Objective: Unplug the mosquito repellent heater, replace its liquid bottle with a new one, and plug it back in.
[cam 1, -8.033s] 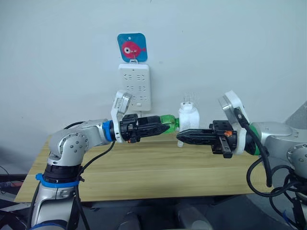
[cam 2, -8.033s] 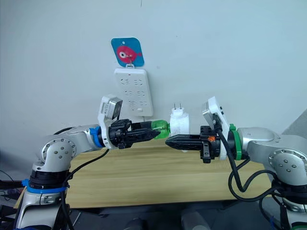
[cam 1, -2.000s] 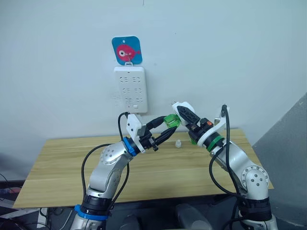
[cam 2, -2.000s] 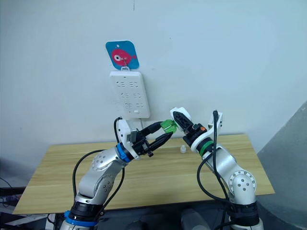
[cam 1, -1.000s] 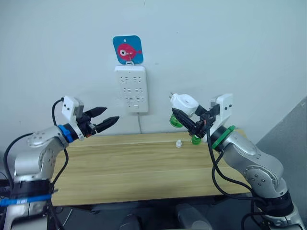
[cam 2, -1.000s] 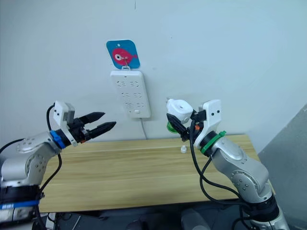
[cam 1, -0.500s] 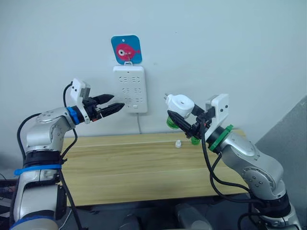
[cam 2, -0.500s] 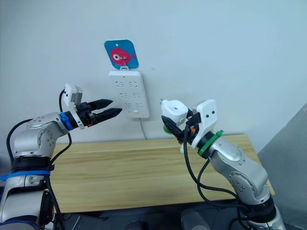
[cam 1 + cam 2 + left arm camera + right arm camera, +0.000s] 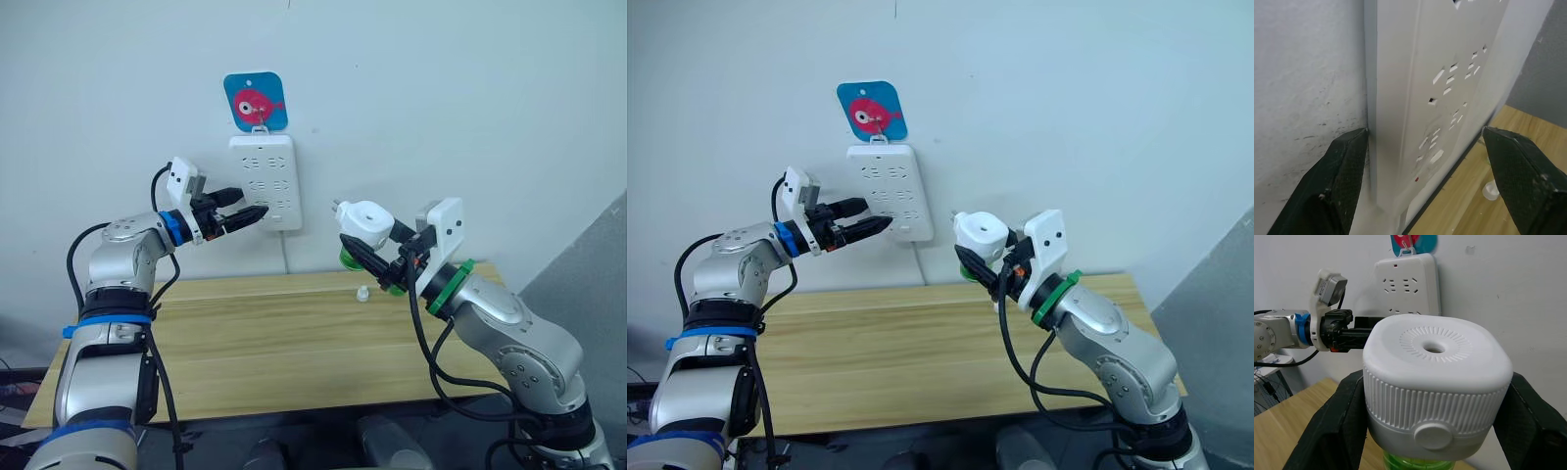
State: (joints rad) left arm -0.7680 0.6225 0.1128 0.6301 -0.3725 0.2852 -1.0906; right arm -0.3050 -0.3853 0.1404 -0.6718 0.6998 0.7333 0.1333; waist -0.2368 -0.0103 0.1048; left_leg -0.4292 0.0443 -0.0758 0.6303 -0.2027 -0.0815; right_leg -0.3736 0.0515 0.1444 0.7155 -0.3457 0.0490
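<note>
The main hazard at this stage is a failed insertion: the mosquito repellent heater (image 9: 364, 219) is carried tilted, its two prongs (image 9: 341, 207) aimed toward 10 o'clock rather than square to the power strip (image 9: 264, 182) on the wall, so any misalignment with the slots could jam the prongs or push the strip sideways on its hook. A second hazard is slippage; the right claw (image 9: 1436, 396) grips the ribbed sides of the heater, one finger on each flank, and pressing force at the wall could rotate the unit within that hold. The left claw (image 9: 253, 213) is released, its fingers (image 9: 1344, 176) spread either side of the strip's lower body, apparently to steady it; whether they touch the casing cannot be told, and a loose brace would let the strip swing. The heater sits in the air above the worktop (image 9: 294, 338), at roughly 4 o'clock from the strip and well apart from it, with the new one (image 9: 350, 258) already seated beneath it, its green body showing under the white shell. A small white cap (image 9: 362, 293) lies on the worktop below the heater.
</note>
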